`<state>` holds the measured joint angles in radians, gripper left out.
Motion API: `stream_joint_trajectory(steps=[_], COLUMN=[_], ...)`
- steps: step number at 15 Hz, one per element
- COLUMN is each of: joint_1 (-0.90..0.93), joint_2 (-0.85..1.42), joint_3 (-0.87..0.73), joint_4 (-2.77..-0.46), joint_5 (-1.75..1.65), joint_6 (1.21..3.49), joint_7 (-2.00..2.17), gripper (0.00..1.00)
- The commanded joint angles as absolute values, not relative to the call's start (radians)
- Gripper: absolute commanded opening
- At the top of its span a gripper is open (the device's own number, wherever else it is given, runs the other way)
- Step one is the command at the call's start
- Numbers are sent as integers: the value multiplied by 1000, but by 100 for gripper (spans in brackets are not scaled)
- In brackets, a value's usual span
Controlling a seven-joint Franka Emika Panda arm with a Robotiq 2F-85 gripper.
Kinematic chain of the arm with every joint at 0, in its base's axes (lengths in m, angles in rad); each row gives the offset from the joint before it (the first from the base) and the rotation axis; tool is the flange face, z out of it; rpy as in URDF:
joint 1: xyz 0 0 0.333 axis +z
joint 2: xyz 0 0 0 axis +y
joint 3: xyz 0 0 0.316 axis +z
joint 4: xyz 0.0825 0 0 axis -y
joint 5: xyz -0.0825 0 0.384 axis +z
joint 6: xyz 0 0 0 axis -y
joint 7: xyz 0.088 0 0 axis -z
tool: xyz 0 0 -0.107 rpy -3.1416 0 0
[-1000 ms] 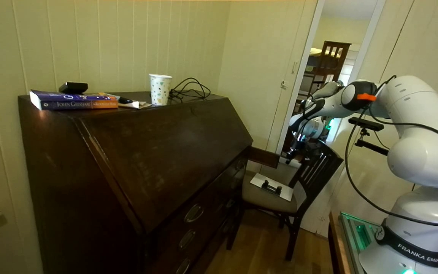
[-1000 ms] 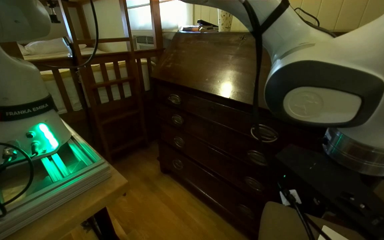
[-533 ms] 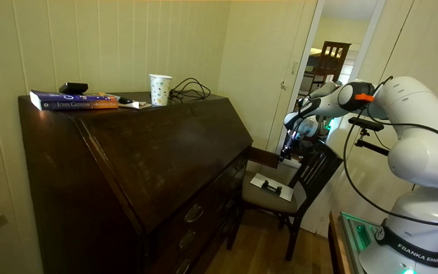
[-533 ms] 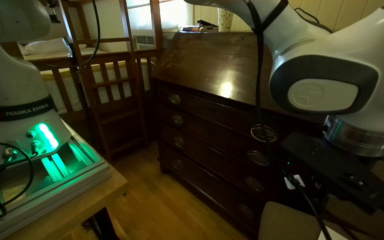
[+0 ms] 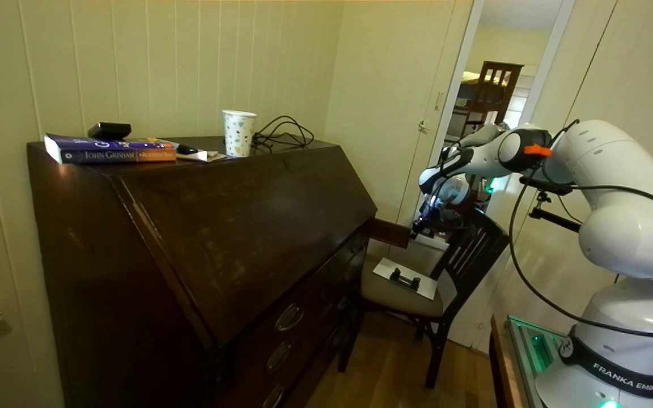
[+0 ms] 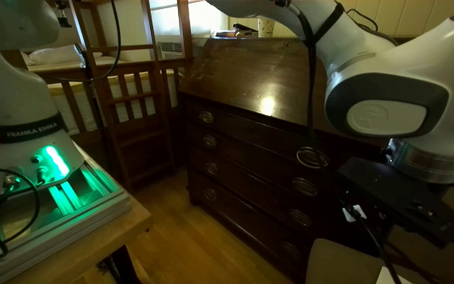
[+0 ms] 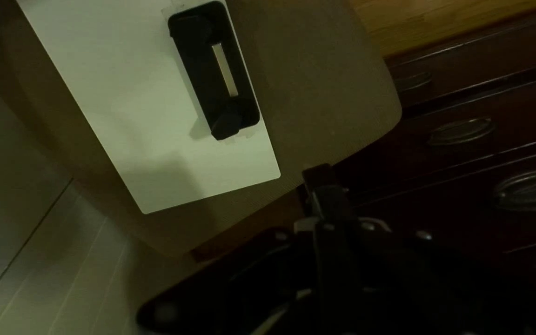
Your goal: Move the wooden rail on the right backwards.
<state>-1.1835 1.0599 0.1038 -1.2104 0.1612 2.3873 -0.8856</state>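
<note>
Holding the Robotiq gripper (image 5: pixel 415 232), seemingly closed and empty, at the outer end of the wooden rail (image 5: pixel 390 232), appearing to touch; probably needing to push lengthwise, toward the slant-front desk (image 5: pixel 247 243).

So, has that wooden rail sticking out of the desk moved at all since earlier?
Yes, slightly inward: in an exterior view, the wooden rail now juts out less from the slant-front desk.

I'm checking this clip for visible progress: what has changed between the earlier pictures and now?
The gripper moved in toward the desk. The rail slid slightly the same way, so a little less of it sticks out. No grasp or release shows. The cup and book stayed put.
</note>
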Motion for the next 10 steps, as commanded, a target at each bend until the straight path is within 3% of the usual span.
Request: stream_joint_trajectory(steps=[1,10], joint_1=[-1182,-1138], joint_2=[1125,1226], joint_3=[144,210], joint_4=[-1107,-933], joint_5=[206,185], joint_6=[2380,2387], joint_7=[-900,-870], gripper=[0,0])
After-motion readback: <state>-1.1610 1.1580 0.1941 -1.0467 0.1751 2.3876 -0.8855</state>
